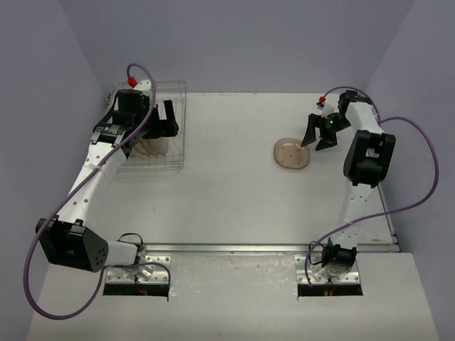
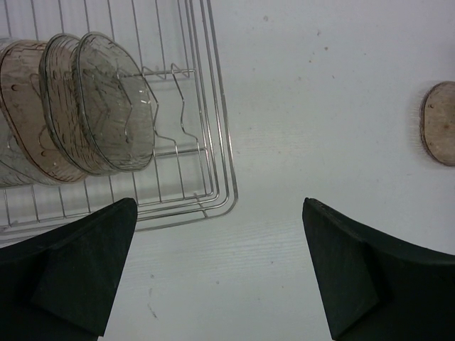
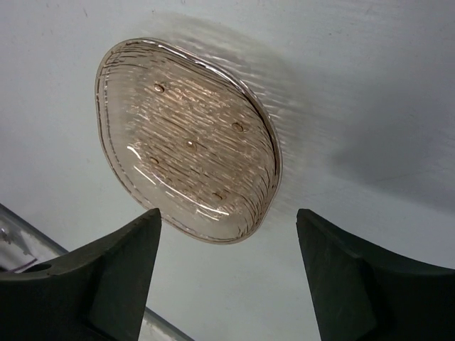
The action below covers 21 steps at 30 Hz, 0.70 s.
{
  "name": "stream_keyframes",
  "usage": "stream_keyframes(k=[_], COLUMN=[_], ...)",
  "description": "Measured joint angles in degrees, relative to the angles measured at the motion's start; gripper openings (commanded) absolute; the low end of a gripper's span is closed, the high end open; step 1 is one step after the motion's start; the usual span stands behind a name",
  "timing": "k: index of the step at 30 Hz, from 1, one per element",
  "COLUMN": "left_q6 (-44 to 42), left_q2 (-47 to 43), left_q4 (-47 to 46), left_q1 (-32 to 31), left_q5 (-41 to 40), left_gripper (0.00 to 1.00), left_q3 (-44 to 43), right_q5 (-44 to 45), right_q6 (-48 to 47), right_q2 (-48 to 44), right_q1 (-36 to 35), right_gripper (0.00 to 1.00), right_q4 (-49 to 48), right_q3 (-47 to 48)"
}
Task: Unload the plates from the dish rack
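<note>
my left pincer [image 2: 219,207] spread wide, empty, over dish rack corner. dish rack [image 2: 222,186], thin silver wire, ahead and to my left. several plates [image 2: 99,106] stand on edge in its slots, ribbed, translucent, smoky grey to pink. my right pincer [image 3: 227,217] also parted, holding nothing. lone plate [image 3: 188,156], rounded, pink-brown, ridged, few small bubbles, lies flat on white table [image 3: 355,85] just ahead of my fingertips.
</note>
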State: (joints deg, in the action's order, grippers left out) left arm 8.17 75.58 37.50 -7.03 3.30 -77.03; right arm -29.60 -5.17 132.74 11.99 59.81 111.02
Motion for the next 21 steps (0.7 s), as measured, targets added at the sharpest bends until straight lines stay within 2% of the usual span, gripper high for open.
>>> stream_keyframes(k=[7,12,14,17,21], left_q6=[0.7,-1.5,-2.5,-3.5,-4.0], left_q2=[0.1,6.9,10.7,17.3,25.0], left_q4=[0.3,0.6,0.5,0.2,0.1], left_q1=[0.0,0.1,0.2,0.3,0.4], left_q5=[-10.7,-23.1,-27.9,-34.8,-39.0], left_gripper=[0.83,0.73,0.67,0.53,0.43], left_q3=[-1.1,-5.9,-7.0,-7.4,-7.4], right_q5=[0.2,-0.2,-0.9,-2.1,-2.7], right_q6=[1.9,4.5,5.5,7.1,8.4], right_q2=[-5.4,-15.8,-20.4,-28.2,-36.0], right_q1=[0.0,0.0,-0.1,-0.3,-1.5], right_gripper=[0.83,0.98,0.99,0.99,0.99], right_q4=[0.4,-1.1,-3.3,-6.5,-9.7], right_q3=[0.4,0.6,-0.9,-8.7,-21.3])
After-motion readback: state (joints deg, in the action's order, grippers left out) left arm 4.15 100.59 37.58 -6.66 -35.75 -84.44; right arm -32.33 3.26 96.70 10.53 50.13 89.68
